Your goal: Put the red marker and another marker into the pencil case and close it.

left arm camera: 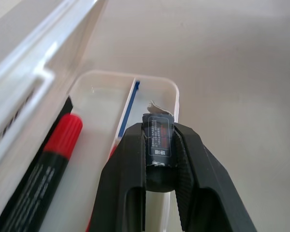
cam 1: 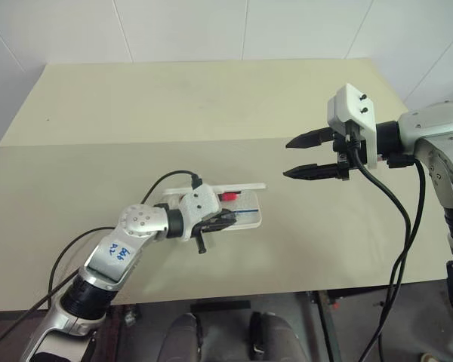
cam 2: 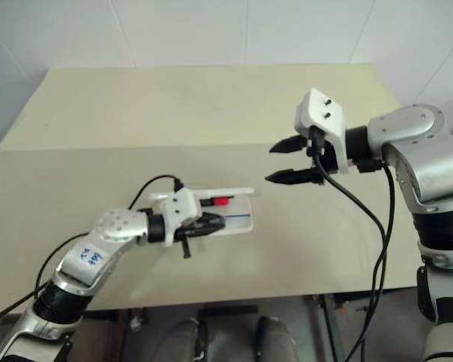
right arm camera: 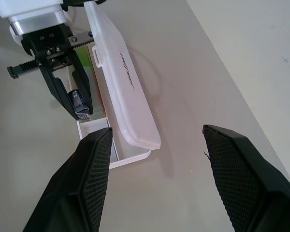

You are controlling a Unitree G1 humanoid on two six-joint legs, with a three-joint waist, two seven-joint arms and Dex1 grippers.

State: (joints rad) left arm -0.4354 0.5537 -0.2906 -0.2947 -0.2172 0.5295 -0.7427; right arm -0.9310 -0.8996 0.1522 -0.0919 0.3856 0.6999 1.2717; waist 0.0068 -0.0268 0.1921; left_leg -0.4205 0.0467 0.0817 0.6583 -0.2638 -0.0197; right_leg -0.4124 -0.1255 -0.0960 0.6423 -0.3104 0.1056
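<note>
**Left gripper holds a dark object over the open pencil case**

The beige table (cam 1: 211, 105) fills most of the head views, backed by a white tiled wall (cam 1: 211, 26) along the top of the frame. Left of centre lies the pencil case (cam 1: 251, 217), open, its lid (right arm camera: 123, 82) standing up along the far side. At right of the frame the right gripper (cam 1: 311, 155) hangs above the table, well apart from the case, its fingers spread wide with nothing between them.

The left gripper (cam 1: 220, 221) sits over the case. The head views hide what it carries; the left wrist view shows its fingers (left arm camera: 123, 183) pinching a short dark cylinder with a printed label (left arm camera: 158, 145), just above the case's near wall. That view also shows the red marker (left arm camera: 55, 154) lying inside the case along the hinge side, beside a thin blue stripe (left arm camera: 129, 108). The right wrist view shows the dark print on the lid and a strip of light green (right arm camera: 94, 72) inside the case behind the left gripper; I cannot tell what it is.
</note>
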